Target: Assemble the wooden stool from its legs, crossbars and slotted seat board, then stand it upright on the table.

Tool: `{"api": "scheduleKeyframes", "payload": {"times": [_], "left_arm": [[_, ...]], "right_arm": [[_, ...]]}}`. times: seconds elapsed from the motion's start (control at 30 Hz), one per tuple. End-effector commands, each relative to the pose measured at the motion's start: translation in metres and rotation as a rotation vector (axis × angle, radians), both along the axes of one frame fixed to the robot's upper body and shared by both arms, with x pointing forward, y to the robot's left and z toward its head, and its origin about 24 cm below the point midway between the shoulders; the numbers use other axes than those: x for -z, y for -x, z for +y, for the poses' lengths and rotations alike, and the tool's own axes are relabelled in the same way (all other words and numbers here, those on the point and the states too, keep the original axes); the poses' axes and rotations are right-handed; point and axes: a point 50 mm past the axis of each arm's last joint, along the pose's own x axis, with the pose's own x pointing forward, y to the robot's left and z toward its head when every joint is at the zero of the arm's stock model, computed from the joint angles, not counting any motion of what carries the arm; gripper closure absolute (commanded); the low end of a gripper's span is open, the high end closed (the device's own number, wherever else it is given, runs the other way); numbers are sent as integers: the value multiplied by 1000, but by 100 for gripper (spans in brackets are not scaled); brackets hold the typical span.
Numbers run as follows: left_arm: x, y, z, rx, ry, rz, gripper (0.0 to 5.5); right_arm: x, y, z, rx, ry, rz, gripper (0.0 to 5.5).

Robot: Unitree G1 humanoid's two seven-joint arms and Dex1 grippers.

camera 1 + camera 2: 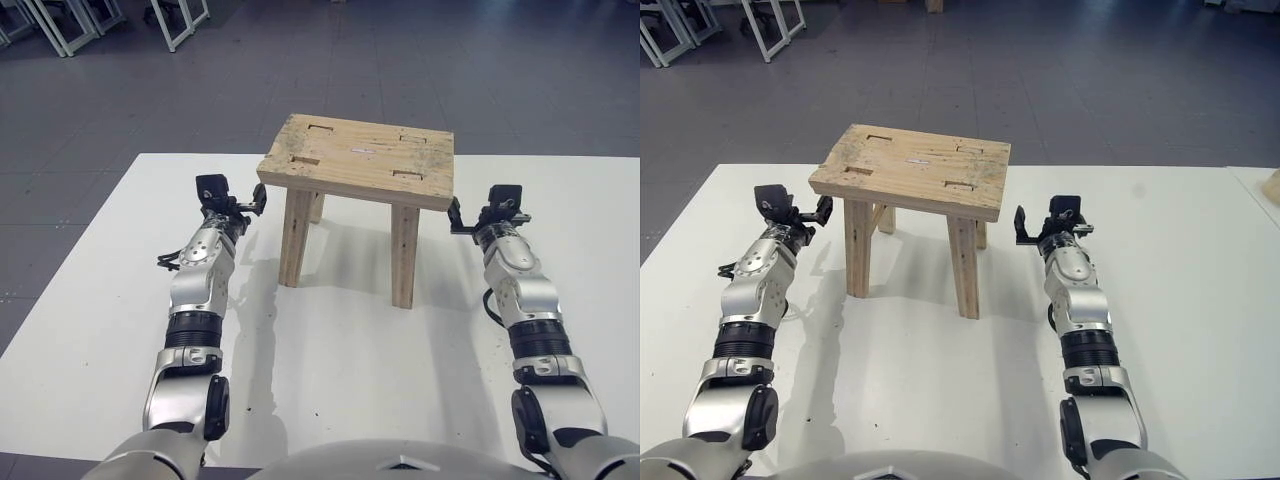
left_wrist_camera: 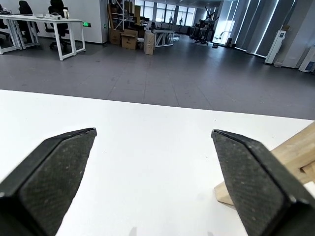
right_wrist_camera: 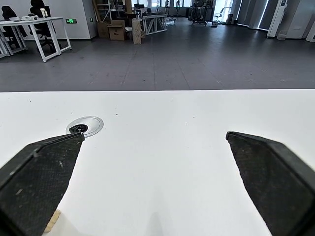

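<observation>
The wooden stool (image 1: pixel 357 163) stands upright on the white table (image 1: pixel 330 360), its slotted seat board on top and legs (image 1: pixel 404 255) planted on the surface. My left gripper (image 1: pixel 238 203) is open just left of the seat's edge, with nothing between its pads (image 2: pixel 54 172). A stool leg (image 2: pixel 275 162) appears beside it in the left wrist view. Just right of the stool, my right gripper (image 1: pixel 480 215) is open too, empty, its pads (image 3: pixel 268 167) spread wide over bare table.
A round cable grommet (image 3: pixel 84 126) sits in the tabletop beyond the right gripper. A small wood piece (image 1: pixel 1272 186) lies at the table's far right edge. Desks and chairs (image 2: pixel 47 24) stand far off across the grey floor.
</observation>
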Motion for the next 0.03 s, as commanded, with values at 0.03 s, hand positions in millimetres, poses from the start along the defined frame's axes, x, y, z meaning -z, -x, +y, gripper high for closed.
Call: {"api": "scheduleKeyframes", "payload": {"times": [0.03], "left_arm": [[-6,1,-1,24,-29,-7,117]], "right_arm": [[-8,-2,5,-15,-8,-17,18]]}}
